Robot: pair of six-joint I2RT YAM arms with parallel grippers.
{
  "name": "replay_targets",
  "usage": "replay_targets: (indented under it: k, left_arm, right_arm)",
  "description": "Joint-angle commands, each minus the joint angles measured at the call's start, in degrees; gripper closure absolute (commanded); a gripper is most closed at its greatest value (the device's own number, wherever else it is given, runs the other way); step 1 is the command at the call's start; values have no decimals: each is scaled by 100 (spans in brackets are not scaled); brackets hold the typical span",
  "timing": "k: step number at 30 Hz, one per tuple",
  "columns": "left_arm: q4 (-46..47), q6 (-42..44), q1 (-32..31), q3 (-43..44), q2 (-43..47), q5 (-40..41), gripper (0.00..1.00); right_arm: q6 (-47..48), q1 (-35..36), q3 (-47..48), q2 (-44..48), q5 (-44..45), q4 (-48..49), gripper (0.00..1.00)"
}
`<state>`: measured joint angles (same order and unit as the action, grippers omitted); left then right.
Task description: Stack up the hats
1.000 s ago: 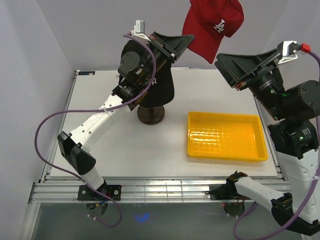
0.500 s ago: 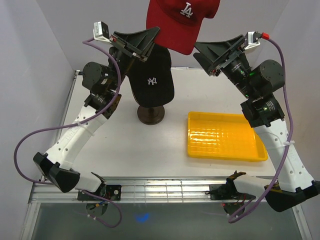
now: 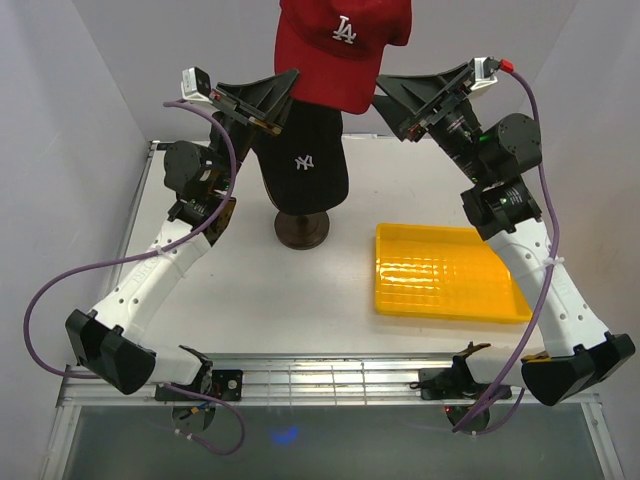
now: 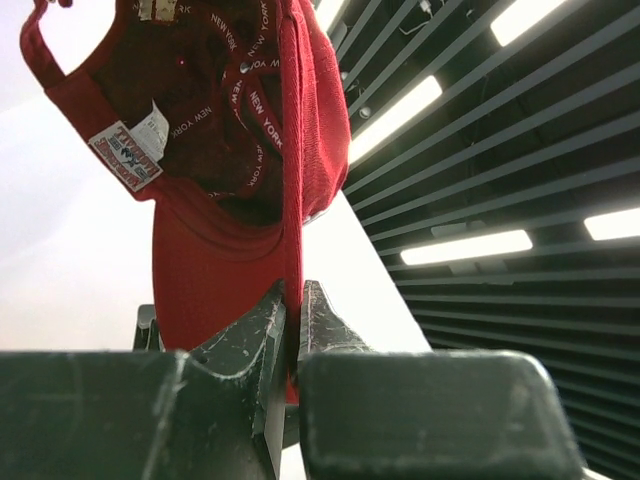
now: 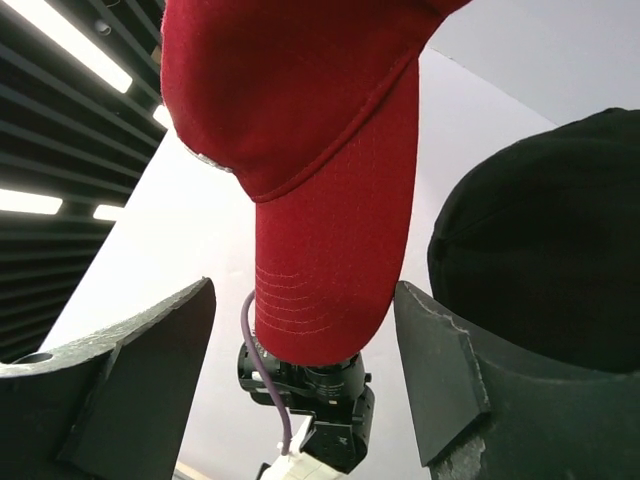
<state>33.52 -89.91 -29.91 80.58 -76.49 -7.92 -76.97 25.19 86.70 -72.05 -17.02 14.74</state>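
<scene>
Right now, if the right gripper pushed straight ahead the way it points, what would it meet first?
Most likely the brim of the red cap, hanging ahead between the open fingers of the right gripper. The left gripper pinching that cap lies beyond. Depth is unclear.

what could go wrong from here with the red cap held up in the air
The red cap hangs only from the left gripper, pinched shut on a thin edge, so it could slip out. The right gripper is open around the brim without touching it, so nothing backs up that hold. Lowered crooked, the cap may land askew on the black cap or nudge it.
</scene>
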Motion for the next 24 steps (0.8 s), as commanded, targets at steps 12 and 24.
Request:
replay_targets:
  k: [12, 24]
  left_arm:
    - [620, -431, 152, -358, 310, -271, 100]
    - [559, -405, 161, -630, 494, -333, 100]
  right_arm:
    - [-205, 162, -127, -142, -144, 714, 35]
    - [-301, 162, -40, -274, -153, 820, 52]
